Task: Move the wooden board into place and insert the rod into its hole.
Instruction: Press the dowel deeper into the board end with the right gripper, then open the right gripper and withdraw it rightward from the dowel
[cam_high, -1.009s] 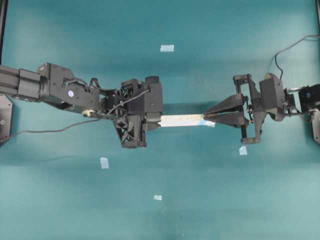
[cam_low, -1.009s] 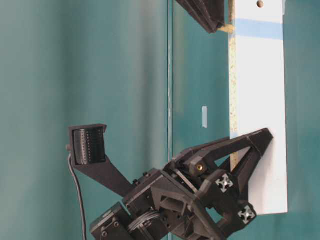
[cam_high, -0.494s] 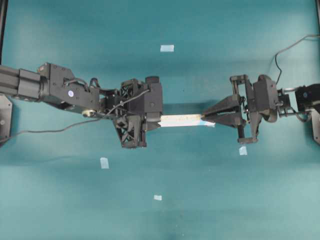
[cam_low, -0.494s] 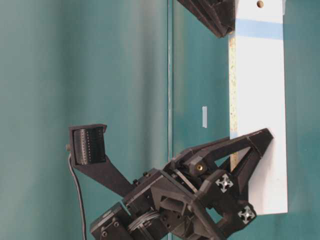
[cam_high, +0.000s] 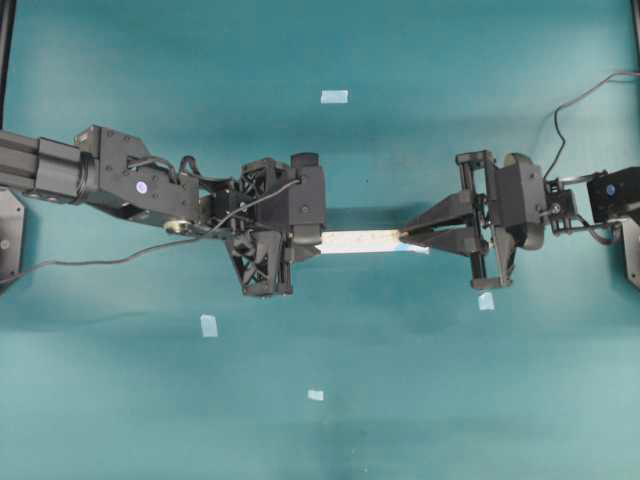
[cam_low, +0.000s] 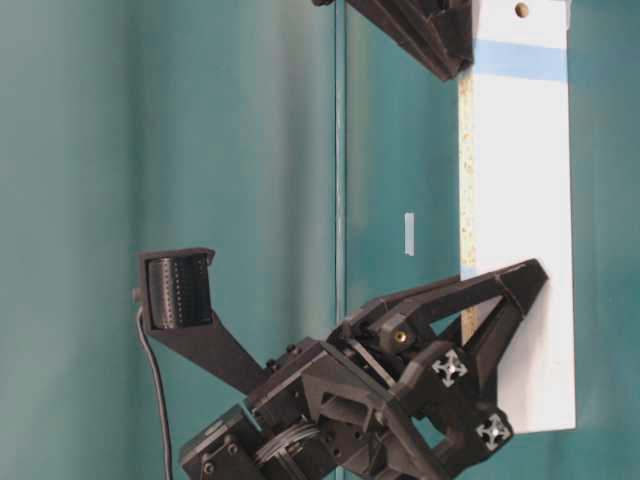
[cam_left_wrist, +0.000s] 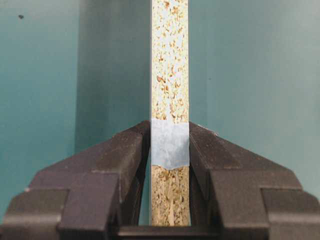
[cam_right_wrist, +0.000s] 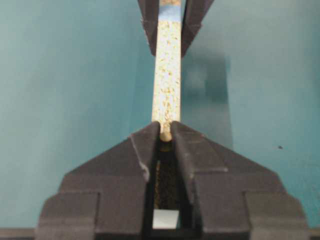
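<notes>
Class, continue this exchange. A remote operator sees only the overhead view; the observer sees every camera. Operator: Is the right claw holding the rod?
Observer: Yes. The right wrist view shows the rod pinched in the right claw tips, at the wooden board's speckled edge.
Operator: How is the board gripped?
Observer: The left claw clamps its flat faces over blue tape.
Operator: Any hole?
Observer: The table-level view shows a hole in the white face beyond a blue band.
</notes>
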